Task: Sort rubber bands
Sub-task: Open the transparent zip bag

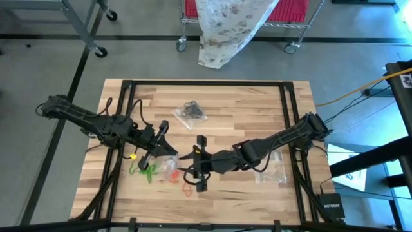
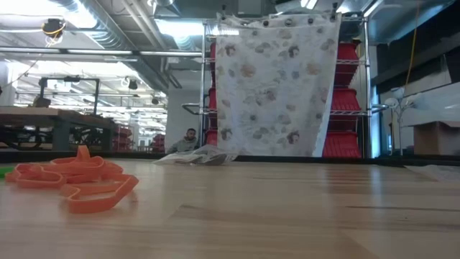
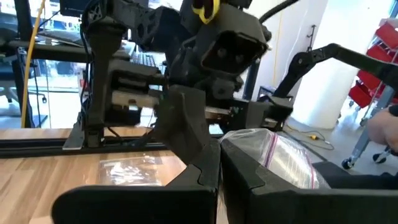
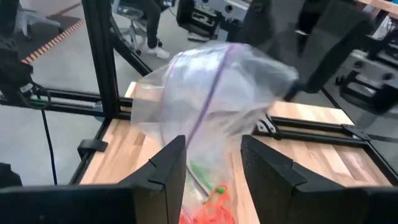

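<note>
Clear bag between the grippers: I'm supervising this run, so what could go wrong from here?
The clear bag hangs limp, pinched by the left gripper, and could slip. The open right gripper may grab both walls, closing it. The orange bands and green bands lying beneath could get dragged together.

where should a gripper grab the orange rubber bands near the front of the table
Take the orange rubber bands from straight above, pinching where loops overlap at the heap's middle. They lie flat on the wooden table, so a side approach finds no edge; overlapped strands give the fingers some height.
</note>
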{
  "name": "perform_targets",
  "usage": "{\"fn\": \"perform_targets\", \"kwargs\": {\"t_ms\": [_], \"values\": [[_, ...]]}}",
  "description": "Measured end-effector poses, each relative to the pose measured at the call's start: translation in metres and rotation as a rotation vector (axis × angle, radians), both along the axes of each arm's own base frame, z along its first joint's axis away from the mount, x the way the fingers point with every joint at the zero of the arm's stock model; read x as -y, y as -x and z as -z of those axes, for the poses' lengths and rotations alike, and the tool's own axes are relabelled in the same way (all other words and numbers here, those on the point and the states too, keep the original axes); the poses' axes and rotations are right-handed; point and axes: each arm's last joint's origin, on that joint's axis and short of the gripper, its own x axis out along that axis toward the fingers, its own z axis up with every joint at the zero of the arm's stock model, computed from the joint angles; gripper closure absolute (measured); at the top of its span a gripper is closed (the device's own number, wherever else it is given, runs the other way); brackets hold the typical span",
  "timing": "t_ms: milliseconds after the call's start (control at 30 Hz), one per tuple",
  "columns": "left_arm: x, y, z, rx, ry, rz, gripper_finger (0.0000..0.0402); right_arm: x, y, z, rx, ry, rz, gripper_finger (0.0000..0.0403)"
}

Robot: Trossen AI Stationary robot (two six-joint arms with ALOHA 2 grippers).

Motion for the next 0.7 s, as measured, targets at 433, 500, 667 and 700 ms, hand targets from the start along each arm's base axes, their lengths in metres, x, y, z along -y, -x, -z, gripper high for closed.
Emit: {"fn": "perform_targets", "kwargs": {"t_ms": [433, 500, 667, 700], "values": [[-0.001, 0.000, 0.001, -0.012, 0.012, -0.029, 0.0401, -0.006, 0.011, -0.014, 0.023, -0.044, -0.043, 0.0256], [-0.001, 0.000, 0.001, -0.013, 0.015, -0.035, 0.0401, -0.006, 0.010, -0.011, 0.012, -0.041, -0.042, 0.0256], [-0.002, 0.000, 0.000, -0.012, 0.017, -0.051, 0.0401, -0.006, 0.008, -0.008, 0.008, -0.038, -0.036, 0.0256], [-0.002, 0.000, 0.000, -0.011, 0.017, -0.052, 0.0401, -0.006, 0.008, -0.008, 0.009, -0.035, -0.028, 0.0256]]}}
